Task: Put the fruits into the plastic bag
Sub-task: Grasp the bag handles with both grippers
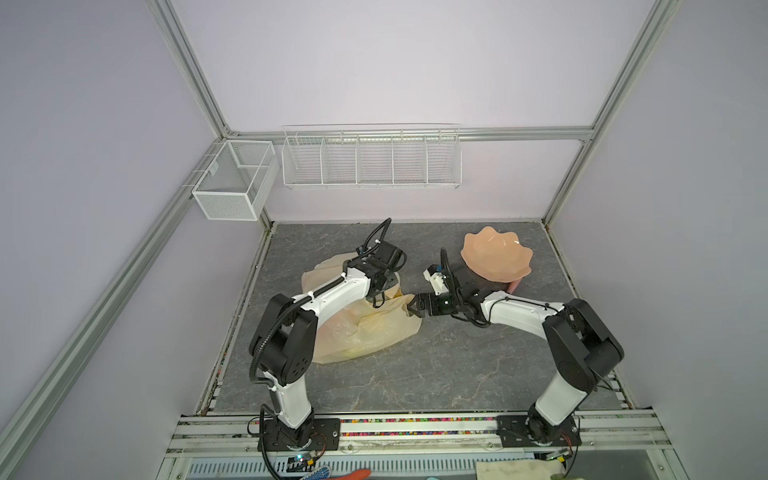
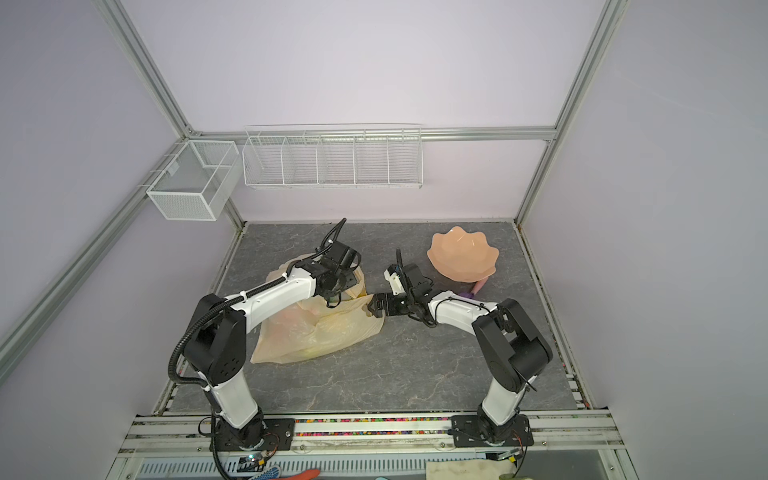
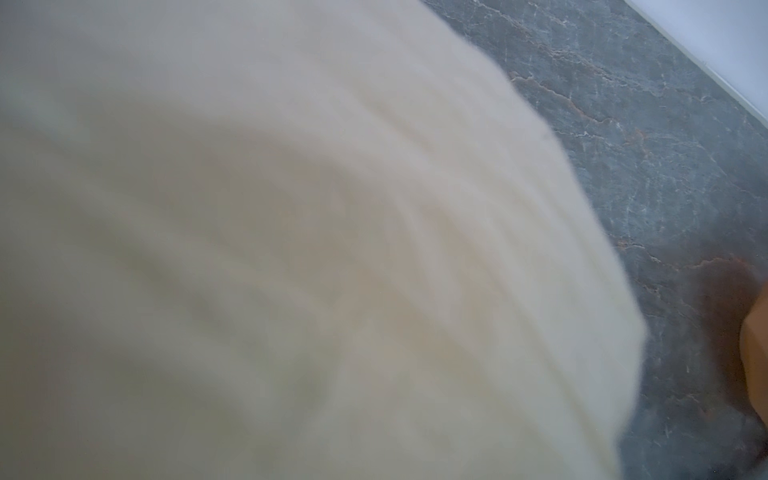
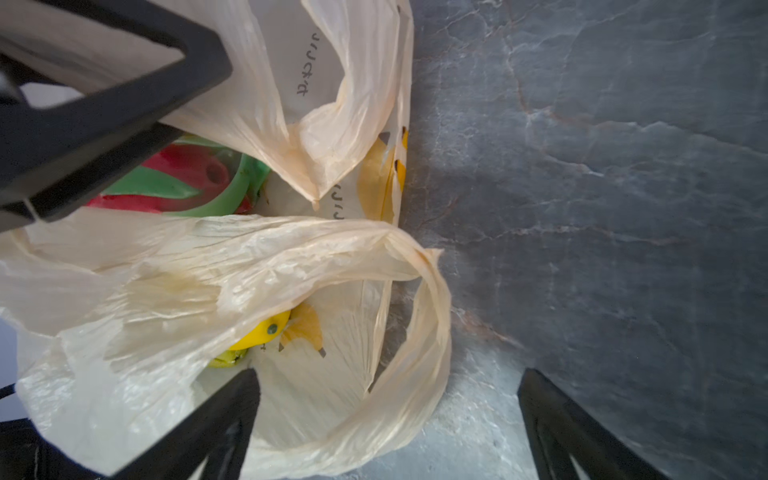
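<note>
The bag [image 3: 291, 257] is closest to the lens: its cream film lies blurred right against the left wrist camera, so nothing there shows the left gripper [image 1: 378, 300]. In a top view that gripper hangs over the bag's mouth. Whether it is clenched or released, I cannot tell, but no fruit is seen between its fingers.

The right gripper [image 4: 390, 432] is at the mouth too, spread wide and holding nothing. One handle loop [image 4: 419, 353] lies slack between its fingers.

The fruits seen are all inside the bag. The red dragon fruit [image 4: 183, 183] with green scales sits just inside the mouth, and a yellow citrus [image 4: 262, 330] and a green fruit [image 4: 226, 357] sit under the upper film.

The bag lies flat on its side on the table [image 1: 457, 365]. Its long axis runs from its closed end by the left arm to its mouth, which faces the pink dish [image 1: 496, 255], well beyond the mouth.

Likely risks:
- **Mouth collapse:** nothing grips either loop, so the mouth may fall shut.
- **Roll-out:** the dragon fruit is close enough to the opening to roll back out.
- **Snagged film:** the left fingers could catch film and drag the bag.
</note>
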`<state>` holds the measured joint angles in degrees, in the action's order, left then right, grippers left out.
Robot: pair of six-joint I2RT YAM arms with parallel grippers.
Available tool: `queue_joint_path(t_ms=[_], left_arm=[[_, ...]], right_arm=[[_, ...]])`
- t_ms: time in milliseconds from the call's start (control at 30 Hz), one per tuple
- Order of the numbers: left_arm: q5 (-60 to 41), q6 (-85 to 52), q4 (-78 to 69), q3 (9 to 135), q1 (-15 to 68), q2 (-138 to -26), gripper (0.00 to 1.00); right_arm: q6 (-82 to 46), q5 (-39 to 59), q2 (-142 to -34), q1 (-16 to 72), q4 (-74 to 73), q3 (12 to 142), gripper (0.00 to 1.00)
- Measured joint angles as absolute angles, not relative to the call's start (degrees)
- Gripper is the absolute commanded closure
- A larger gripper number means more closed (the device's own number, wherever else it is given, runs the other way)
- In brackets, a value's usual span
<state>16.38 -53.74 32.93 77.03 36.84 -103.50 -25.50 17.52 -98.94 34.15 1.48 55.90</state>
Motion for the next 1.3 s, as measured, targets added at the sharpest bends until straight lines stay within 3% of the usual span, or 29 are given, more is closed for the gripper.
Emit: queue_joint_path(t_ms=[133,367,833,967,1133,1300], left_arm=[[16.0,-53.3,32.9,77.0,36.7,-104.4,0.74],[14.8,-52.6,33.1,77.0,36.7,-106.0,0.99],[13.5,-51.8,33.1,77.1,36.7,-105.6,1.0],[13.0,-51.7,33.1,77.3,36.7,-105.1,1.0],[13.0,-51.7,33.1,77.3,36.6,-103.1,1.0],[12.6,-51.8,33.3,78.4,36.6,-99.7,1.0]], right_arm=[[-25.2,17.2,-100.4,33.6,2.4,56.9,0.04],[-24.8,18.0,-103.7,33.5,3.2,59.1,0.12],[-24.9,17.8,-108.8,33.5,3.7,62.6,0.37],[-25.3,16.9,-110.1,33.5,4.4,64.3,0.56],[-24.9,15.9,-110.3,33.5,5.4,65.3,0.9],[-25.3,14.1,-108.0,33.5,7.8,65.1,0.93]])
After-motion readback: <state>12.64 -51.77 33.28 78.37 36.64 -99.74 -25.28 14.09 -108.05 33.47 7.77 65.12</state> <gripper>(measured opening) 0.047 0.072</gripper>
